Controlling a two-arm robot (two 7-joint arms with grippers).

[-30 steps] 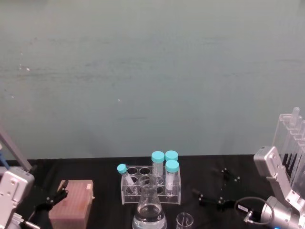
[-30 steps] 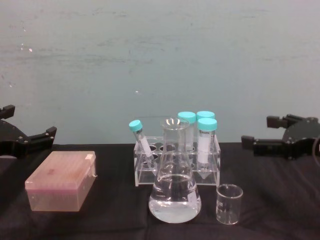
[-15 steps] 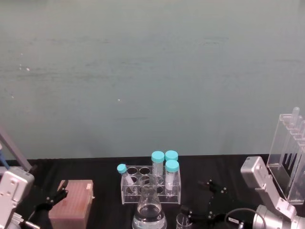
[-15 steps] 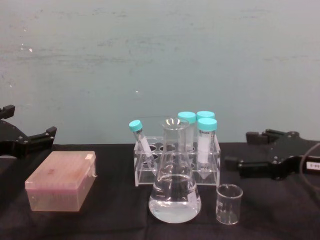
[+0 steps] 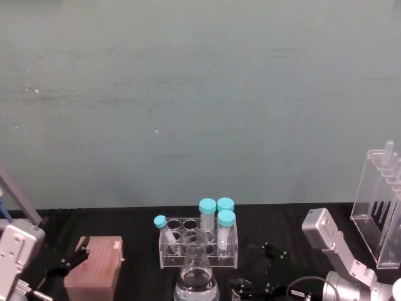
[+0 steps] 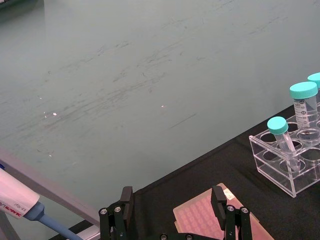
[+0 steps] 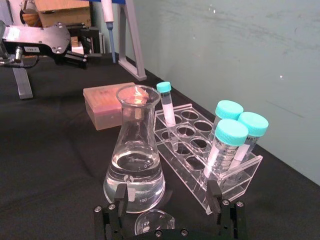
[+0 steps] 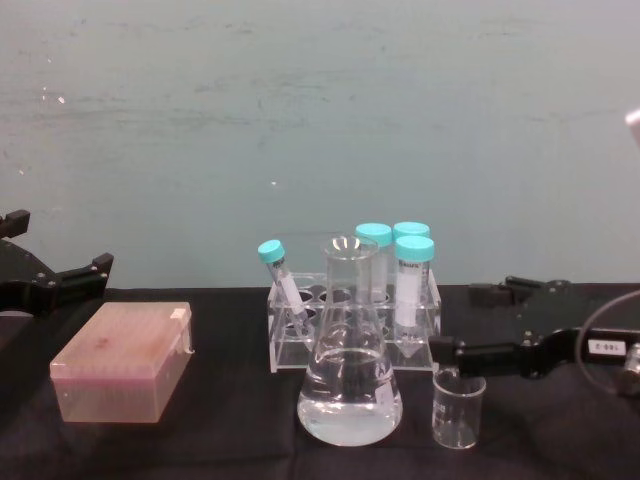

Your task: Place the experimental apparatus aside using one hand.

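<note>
The right gripper (image 8: 452, 320) is spread wide just beside the small glass beaker (image 8: 459, 410), which stands at the table front, right of the conical flask (image 7: 134, 170). The flask holds clear liquid and is printed "150". The left gripper (image 6: 171, 197), also spread, hangs near the pink box (image 8: 122, 362)

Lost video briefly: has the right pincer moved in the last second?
Yes. In the chest view the right pincer has come left and lower, toward the tube rack, now at the small beaker.
</note>
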